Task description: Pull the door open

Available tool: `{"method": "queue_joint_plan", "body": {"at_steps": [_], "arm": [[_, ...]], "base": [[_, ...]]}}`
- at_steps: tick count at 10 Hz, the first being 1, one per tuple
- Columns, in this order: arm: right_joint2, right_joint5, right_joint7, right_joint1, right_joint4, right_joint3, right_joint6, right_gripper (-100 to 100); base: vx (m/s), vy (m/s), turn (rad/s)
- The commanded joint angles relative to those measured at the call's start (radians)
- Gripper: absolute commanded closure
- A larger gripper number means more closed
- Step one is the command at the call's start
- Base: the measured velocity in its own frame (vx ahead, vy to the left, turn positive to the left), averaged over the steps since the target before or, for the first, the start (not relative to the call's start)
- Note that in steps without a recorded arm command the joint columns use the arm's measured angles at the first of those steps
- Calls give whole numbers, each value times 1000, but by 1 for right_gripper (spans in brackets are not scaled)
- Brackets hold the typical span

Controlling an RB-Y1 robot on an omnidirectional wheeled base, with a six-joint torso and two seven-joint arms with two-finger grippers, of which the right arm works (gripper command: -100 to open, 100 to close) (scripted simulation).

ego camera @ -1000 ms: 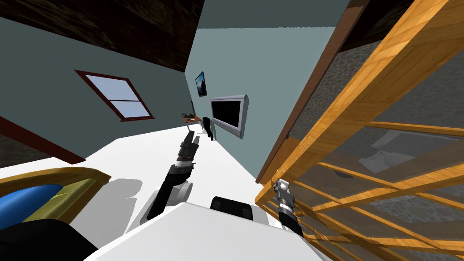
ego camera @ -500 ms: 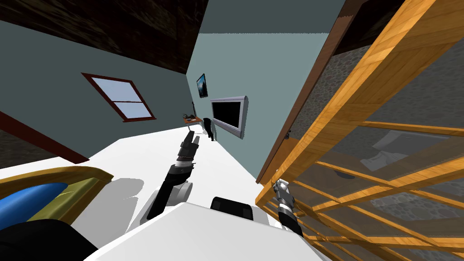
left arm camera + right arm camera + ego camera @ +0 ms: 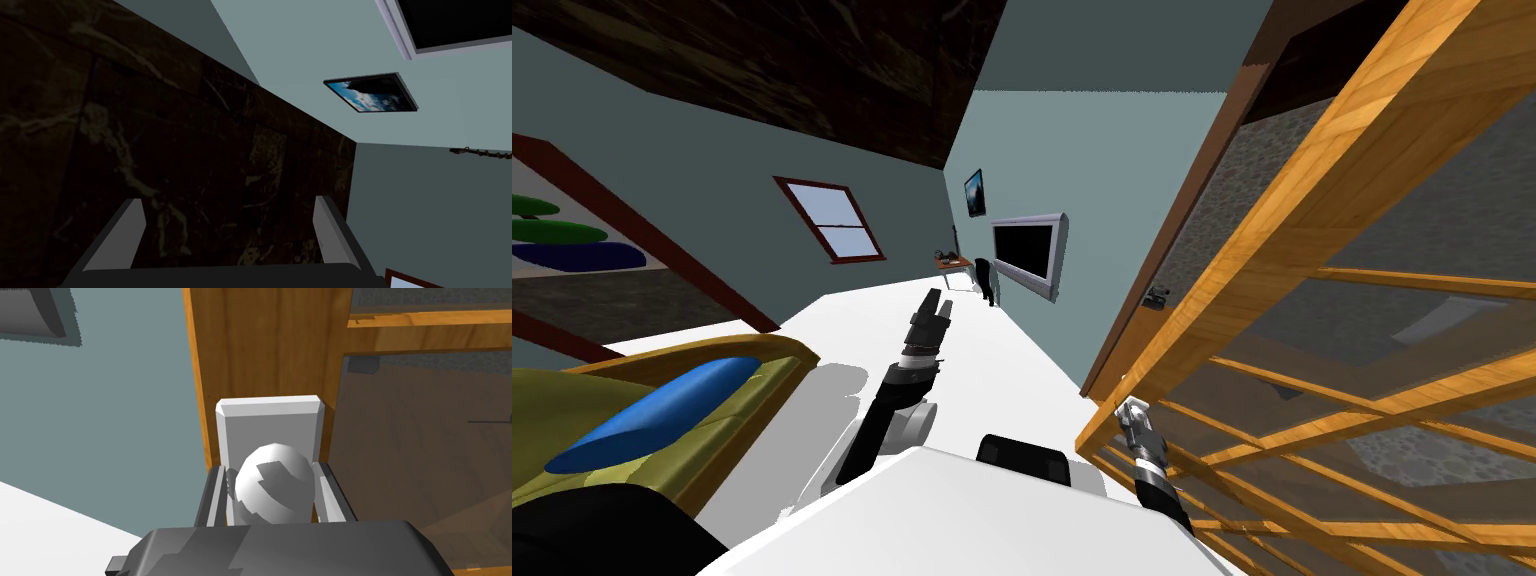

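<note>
Between the earlier frames and now, the window [image 3: 837, 222] and the olive sofa [image 3: 752, 375] have slid across the head view. Read that as your own base and head turning, not as movement of the room. Over the same interval, the gap between the door [image 3: 1312, 200] and its dark brown frame [image 3: 1202, 200] has widened.

1. Grasp: done. In the right wrist view, the right gripper [image 3: 270, 470] has its fingers [image 3: 327, 488] pressed against both sides of the white round knob [image 3: 272, 488]. The knob stands out from a white plate [image 3: 270, 418] on the door's wooden stile. In the head view, the right gripper [image 3: 1129, 410] is at the door's near lower edge.

2. Unseating: done, by the look of it. The door's free edge stands clear of the frame, and a stone-patterned wall shows in the gap.

3. Swing: partly done. The opening is narrow, so most of the arc probably remains. You will likely need to pull further along the door's curve while the clamp holds.

4. Spare arm: the left gripper [image 3: 937, 305] reaches forward over the white floor, well apart from the door. Its fingers stand wide apart and hold nothing.
</note>
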Motion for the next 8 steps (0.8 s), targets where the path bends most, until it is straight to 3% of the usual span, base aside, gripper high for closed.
{"method": "queue_joint_plan", "body": {"at_steps": [1, 5, 6, 8], "arm": [[-19, 10, -32, 10, -3, 23, -14, 100], [-69, 30, -99, 35, -6, 71, -37, 100], [-64, 25, -87, 30, -5, 61, -29, 100], [-85, 41, -117, 47, -3, 90, -52, 100]], "base": [[-207, -16, 154], [-218, -24, 158], [-99, 3, 22], [-185, -32, 130]]}}
